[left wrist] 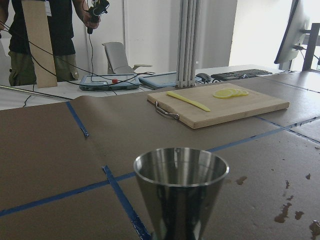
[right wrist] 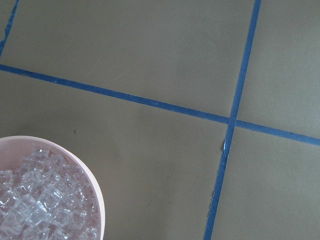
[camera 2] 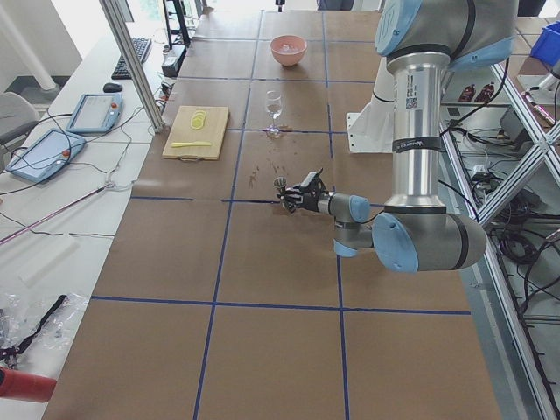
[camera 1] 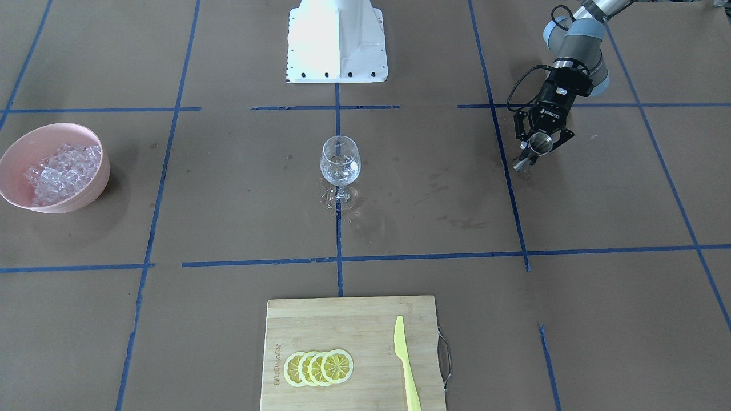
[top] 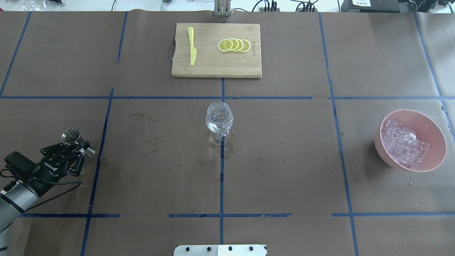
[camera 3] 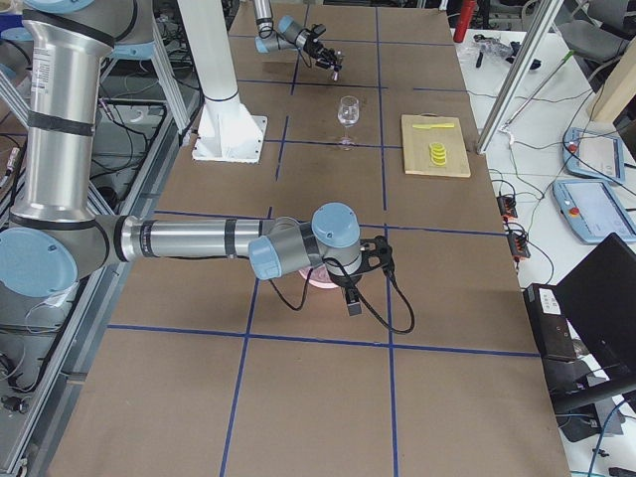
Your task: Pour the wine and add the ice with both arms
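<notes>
My left gripper (camera 1: 535,152) is shut on a steel jigger (camera 1: 540,142) and holds it upright at the table's left side, far from the wine glass (camera 1: 340,165). The jigger is in the lower middle of the left wrist view (left wrist: 180,187); I can see inside it. The glass stands at the table's middle (top: 219,119), with a little clear liquid, barely visible. The ice (top: 403,144) fills a pink bowl (top: 432,129) at the right. My right gripper (camera 3: 356,293) hangs above that bowl and shows only in the exterior right view, and it is open. The right wrist view shows ice (right wrist: 35,207) at its lower left.
A wooden cutting board (camera 1: 342,325) with lemon slices (camera 1: 318,367) and a yellow knife (camera 1: 406,365) lies at the far side from the robot. The white robot base (camera 1: 337,40) stands behind the glass. Wet spots mark the paper around the glass.
</notes>
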You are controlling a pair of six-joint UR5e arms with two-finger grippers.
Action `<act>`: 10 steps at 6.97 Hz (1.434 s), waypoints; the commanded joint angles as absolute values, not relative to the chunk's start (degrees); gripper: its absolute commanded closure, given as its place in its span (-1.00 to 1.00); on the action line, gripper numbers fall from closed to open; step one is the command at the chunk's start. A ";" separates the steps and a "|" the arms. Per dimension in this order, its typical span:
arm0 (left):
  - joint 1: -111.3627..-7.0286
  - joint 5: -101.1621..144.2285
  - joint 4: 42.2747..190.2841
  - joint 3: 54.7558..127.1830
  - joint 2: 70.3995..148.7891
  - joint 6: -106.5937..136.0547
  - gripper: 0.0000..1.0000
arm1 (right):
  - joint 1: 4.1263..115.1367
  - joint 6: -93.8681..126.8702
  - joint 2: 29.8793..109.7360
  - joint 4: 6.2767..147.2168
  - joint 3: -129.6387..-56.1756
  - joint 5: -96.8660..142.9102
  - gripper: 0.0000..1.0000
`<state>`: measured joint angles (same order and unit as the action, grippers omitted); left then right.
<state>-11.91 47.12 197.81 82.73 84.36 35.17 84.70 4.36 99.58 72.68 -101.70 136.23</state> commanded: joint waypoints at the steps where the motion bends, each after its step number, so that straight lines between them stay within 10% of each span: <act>1: -11.60 47.11 196.79 82.44 85.25 35.16 1.00 | 84.73 4.39 99.58 72.69 -101.60 136.23 -1.00; 10: -10.90 47.11 196.96 81.48 85.52 35.16 0.65 | 84.64 4.31 99.58 72.69 -101.51 136.23 -1.00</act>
<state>-11.08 47.18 196.96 81.54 85.52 35.16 84.68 4.31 99.58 72.69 -101.51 136.23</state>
